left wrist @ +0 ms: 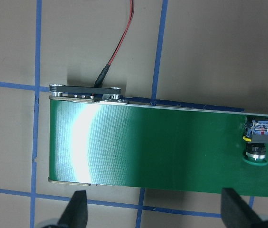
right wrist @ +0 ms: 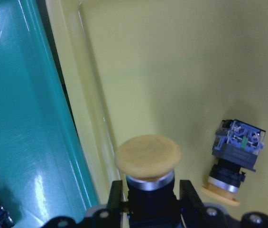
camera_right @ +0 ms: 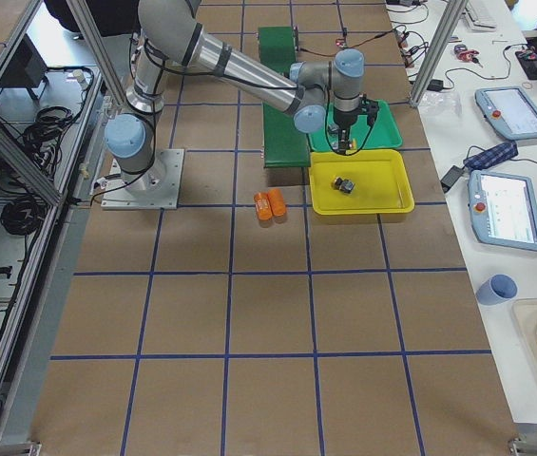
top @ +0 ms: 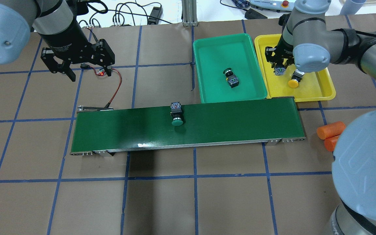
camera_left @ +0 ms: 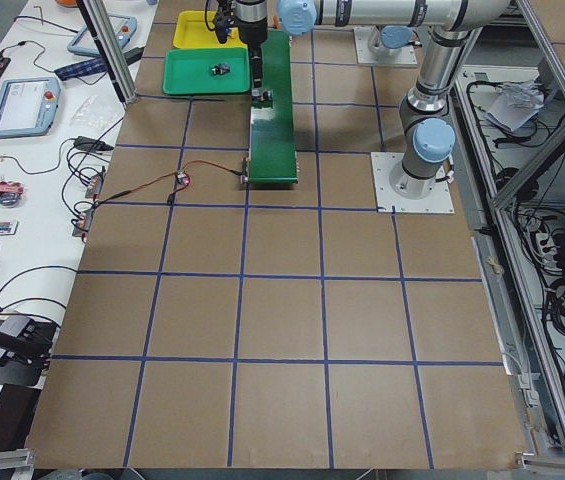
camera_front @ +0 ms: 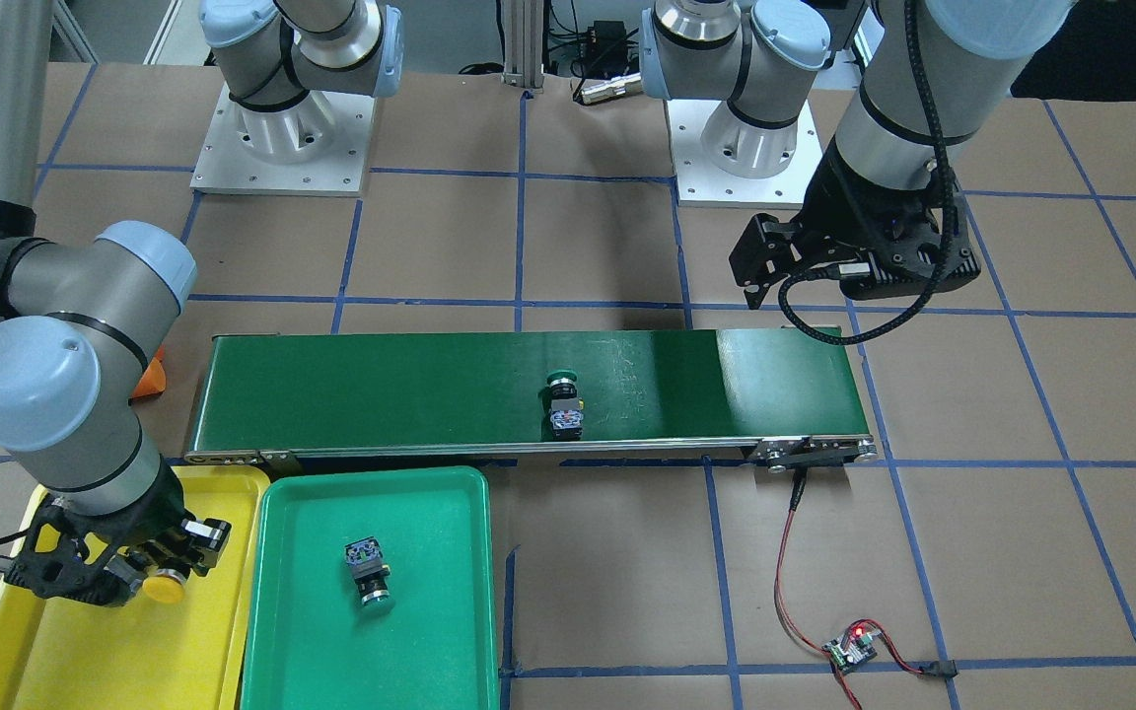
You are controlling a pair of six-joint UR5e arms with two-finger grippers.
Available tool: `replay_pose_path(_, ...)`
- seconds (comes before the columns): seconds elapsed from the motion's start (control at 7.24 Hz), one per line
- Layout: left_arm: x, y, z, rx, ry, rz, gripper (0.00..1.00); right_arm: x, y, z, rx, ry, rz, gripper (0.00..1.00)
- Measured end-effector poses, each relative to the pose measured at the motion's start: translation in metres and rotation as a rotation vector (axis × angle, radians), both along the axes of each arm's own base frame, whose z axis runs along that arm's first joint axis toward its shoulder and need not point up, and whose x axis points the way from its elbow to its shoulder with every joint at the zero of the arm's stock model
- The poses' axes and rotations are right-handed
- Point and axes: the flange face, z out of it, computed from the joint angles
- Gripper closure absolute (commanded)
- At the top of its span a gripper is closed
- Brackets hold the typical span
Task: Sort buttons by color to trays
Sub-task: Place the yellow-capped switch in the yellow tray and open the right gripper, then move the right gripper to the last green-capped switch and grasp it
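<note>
My right gripper (top: 280,69) hangs over the yellow tray (top: 312,88) and is shut on a yellow button (right wrist: 148,154). A second yellow button (right wrist: 233,161) lies on its side in that tray, just beside the gripper (right wrist: 150,192). One green button (top: 176,115) lies on the conveyor belt (top: 233,120) near its middle. The other green button (top: 231,77) lies in the green tray (top: 217,54). My left gripper (top: 90,75) is open and empty, raised over the belt near its left end. Its wrist view shows the belt's green button (left wrist: 259,142) at the right edge.
Two orange cylinders (top: 331,130) lie on the table off the belt's right end. A small circuit board (camera_front: 849,651) with a red light and red wire sits by the belt's left end, off to the side of my left gripper (camera_front: 765,271). The trays stand side by side behind the belt.
</note>
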Motion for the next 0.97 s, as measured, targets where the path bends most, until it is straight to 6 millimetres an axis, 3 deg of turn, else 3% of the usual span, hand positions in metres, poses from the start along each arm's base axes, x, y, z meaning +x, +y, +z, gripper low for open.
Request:
replay_pose_path(0.28, -0.001, -0.001, -0.001, 0.002, 0.003, 0.002, 0.00, -0.006, -0.009, -0.004, -0.030, 0.004, -0.002, 0.00)
replay_pose_path(0.55, -0.001, -0.001, -0.001, 0.000, 0.005, 0.002, 0.00, -0.007, -0.010, 0.006, -0.059, 0.007, -0.004, 0.00)
replay_pose_path(0.69, -0.001, -0.001, 0.001, -0.005, 0.005, 0.002, 0.00, -0.004, -0.004, 0.026, -0.077, 0.005, -0.005, 0.00)
replay_pose_path(0.97, -0.001, -0.006, 0.008, -0.020, 0.004, 0.002, 0.00, 0.008, 0.039, 0.105, -0.045, -0.012, 0.001, 0.00)
